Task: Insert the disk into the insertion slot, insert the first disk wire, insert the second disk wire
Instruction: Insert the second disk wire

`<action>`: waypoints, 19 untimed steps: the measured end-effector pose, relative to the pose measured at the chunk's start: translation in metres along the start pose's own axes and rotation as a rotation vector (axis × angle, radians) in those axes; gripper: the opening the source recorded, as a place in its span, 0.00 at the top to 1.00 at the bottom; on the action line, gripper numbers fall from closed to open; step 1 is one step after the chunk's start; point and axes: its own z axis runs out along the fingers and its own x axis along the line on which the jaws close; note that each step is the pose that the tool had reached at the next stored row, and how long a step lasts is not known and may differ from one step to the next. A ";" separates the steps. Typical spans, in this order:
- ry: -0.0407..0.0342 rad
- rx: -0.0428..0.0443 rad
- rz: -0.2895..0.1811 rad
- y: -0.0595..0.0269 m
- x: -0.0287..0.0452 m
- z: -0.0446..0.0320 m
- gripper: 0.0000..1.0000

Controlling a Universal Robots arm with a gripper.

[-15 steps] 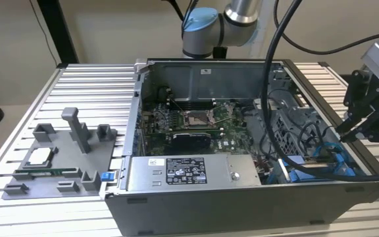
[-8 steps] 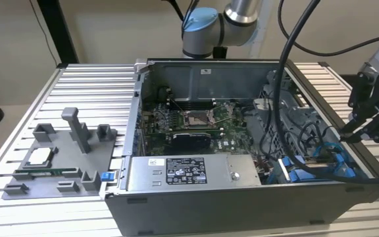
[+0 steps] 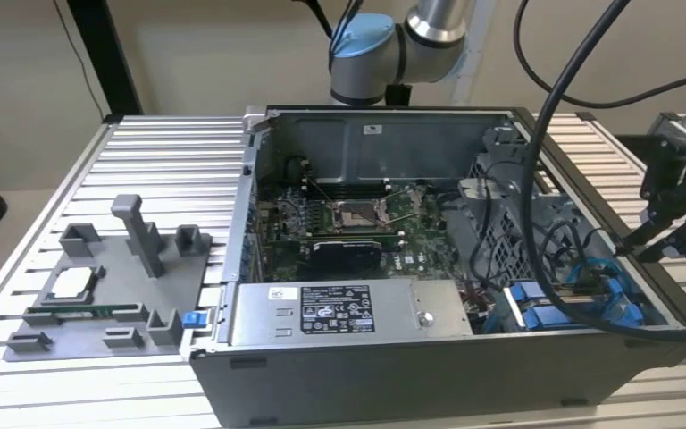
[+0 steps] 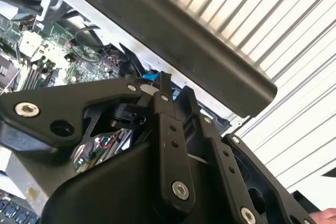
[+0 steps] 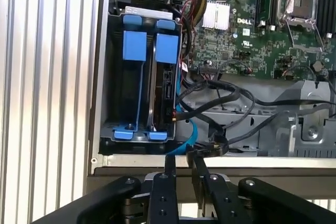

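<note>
The insertion slot (image 5: pixel 137 85) is a grey metal bay with blue tabs in the case corner, also seen in the exterior view (image 3: pixel 554 310). The disk (image 5: pixel 165 85) stands edge-on inside one half of it, its connector edge facing the cables. A thin blue wire (image 5: pixel 188 136) and a black wire with a plug (image 5: pixel 214 145) lie loose just beside the bay. My gripper (image 5: pixel 182 160) hovers over the case rim, close to those plugs. Its fingers (image 4: pixel 164 95) stand narrowly apart with nothing between them. In the exterior view the gripper (image 3: pixel 663 239) hangs outside the case wall on the exterior view's right.
The open computer case (image 3: pixel 439 357) sits on a slatted metal table (image 3: pixel 164 161). A grey power supply (image 3: pixel 331 313) fills its front. The motherboard (image 3: pixel 343 223) lies behind it. A grey fixture plate (image 3: pixel 93 295) with parts is on the exterior view's left. Thick black cables (image 3: pixel 546 179) hang over the case.
</note>
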 end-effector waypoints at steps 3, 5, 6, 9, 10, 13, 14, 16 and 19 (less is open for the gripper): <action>-0.0044 -0.0060 0.001 -0.0003 0.0003 0.0021 0.00; -0.0050 -0.0120 0.002 -0.0004 0.0007 0.0036 0.00; -0.0053 -0.0147 0.003 -0.0005 0.0008 0.0044 0.00; -0.0168 -0.0194 0.003 -0.0007 0.0011 0.0055 0.00; -0.0249 -0.0201 0.003 -0.0007 0.0011 0.0058 0.00; -0.0367 -0.0292 0.005 -0.0007 0.0011 0.0062 0.00; -0.0399 -0.0302 0.005 -0.0007 0.0012 0.0065 0.00; -0.0456 -0.0304 0.006 -0.0008 0.0014 0.0077 0.00; -0.0507 -0.0296 0.008 -0.0009 0.0016 0.0087 0.00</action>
